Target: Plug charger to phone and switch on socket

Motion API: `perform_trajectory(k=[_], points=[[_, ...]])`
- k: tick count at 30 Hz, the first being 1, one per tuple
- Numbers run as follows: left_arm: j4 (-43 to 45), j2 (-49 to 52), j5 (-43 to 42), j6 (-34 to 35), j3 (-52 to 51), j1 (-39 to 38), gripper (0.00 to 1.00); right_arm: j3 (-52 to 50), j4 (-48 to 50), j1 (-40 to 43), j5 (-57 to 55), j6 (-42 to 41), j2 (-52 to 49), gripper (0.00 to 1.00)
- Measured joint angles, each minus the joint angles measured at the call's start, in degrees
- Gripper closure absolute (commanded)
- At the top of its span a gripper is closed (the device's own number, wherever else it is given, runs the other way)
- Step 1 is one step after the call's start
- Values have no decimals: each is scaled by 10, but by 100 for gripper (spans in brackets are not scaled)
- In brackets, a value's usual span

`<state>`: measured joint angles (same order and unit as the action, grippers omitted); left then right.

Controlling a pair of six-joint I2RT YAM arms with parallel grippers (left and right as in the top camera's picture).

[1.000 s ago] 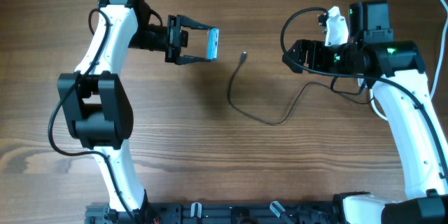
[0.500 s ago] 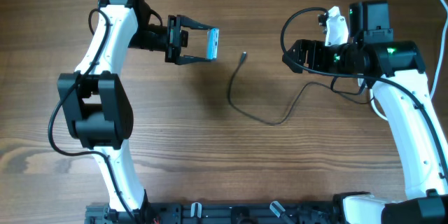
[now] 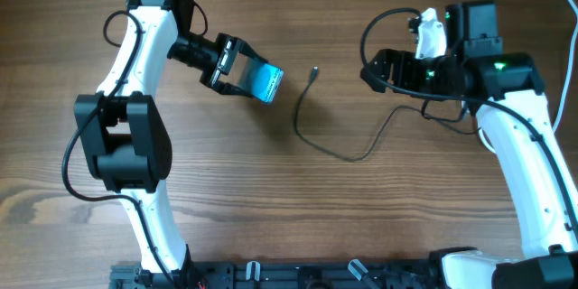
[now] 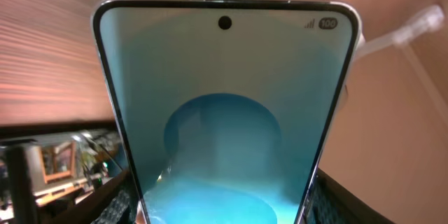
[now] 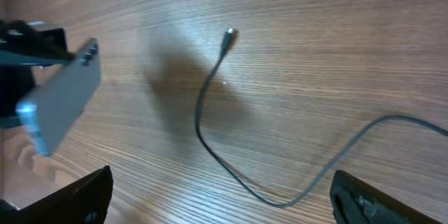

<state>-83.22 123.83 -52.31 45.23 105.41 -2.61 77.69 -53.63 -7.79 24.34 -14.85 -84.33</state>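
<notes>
Left gripper (image 3: 267,84) is clamped on the long edges of the phone (image 4: 224,112), which is held tilted and apparently clear of the table (image 3: 271,199) in the upper left-centre of the overhead frame. Right gripper (image 3: 368,70) is seen right of centre with its jaws wide apart and nothing between them. The charger (image 3: 302,122) lies loose on the wood between the two arms, and its plug (image 3: 313,72) is near the phone but apart from it. The step in hand is judged to be handover of the phone to the right gripper. The cable should later be pinched just behind the plug, so that the tip stays free and its axis can be lined up with the port. The port edge cannot be seen, and it appears to face the left palm. The phone shows a lit teal-blue screen with a paler dome, a punch-hole lens at the far end and a thin pale frame. A grey back is seen from the right wrist. The socket is not seen in any view.
</notes>
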Motion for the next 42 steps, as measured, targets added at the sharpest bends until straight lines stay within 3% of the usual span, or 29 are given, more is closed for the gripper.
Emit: perform_trajectory(k=[2, 7, 18, 26, 42], points=[[5, 0, 59, 33, 0, 0, 96, -16, 27, -27, 0, -16, 0, 13], [13, 0, 103, 53, 0, 0, 96, -66, 109, -82, 0, -86, -2, 30], [32, 0, 139, 73, 0, -26, 96, -71, 265, -243, -2, -241, -110, 36], [34, 0, 154, 126, 0, -67, 96, -71, 301, -249, -3, -267, -112, 43], [37, 0, 154, 130, 0, -68, 96, -71, 337, -277, -22, -349, -153, 60]])
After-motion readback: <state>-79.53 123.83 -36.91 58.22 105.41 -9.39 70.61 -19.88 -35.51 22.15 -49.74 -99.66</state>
